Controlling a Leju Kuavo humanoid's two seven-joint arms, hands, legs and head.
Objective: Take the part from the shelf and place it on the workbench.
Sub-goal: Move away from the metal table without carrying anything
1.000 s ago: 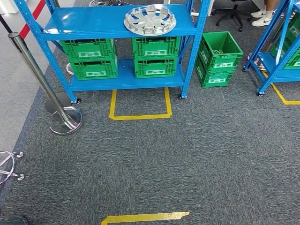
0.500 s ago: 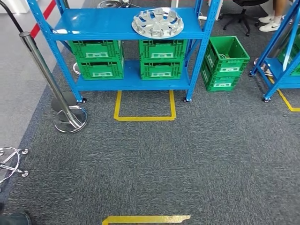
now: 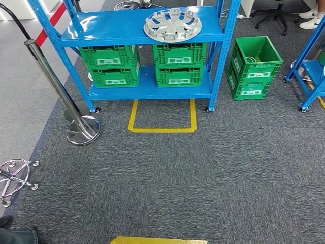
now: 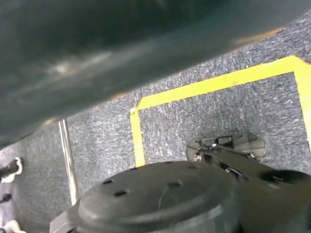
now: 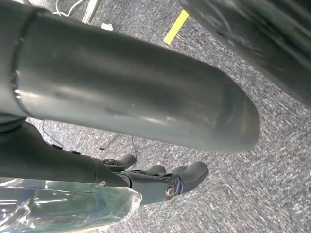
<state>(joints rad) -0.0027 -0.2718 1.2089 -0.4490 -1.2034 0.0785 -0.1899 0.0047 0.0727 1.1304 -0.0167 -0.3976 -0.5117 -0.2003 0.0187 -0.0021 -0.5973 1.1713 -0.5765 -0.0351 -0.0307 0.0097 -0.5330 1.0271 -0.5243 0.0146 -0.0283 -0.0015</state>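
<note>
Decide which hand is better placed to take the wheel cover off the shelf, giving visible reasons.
Right, marginally: the wheel cover sits towards the right end of the blue shelf, right of the head view's centre. A close call.

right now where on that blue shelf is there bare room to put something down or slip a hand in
The top board is bare from its left posts across to the silver wheel cover, which takes up the right part. The lower board is crowded: green crates stacked in pairs, leaving a narrow gap between the stacks.
</note>
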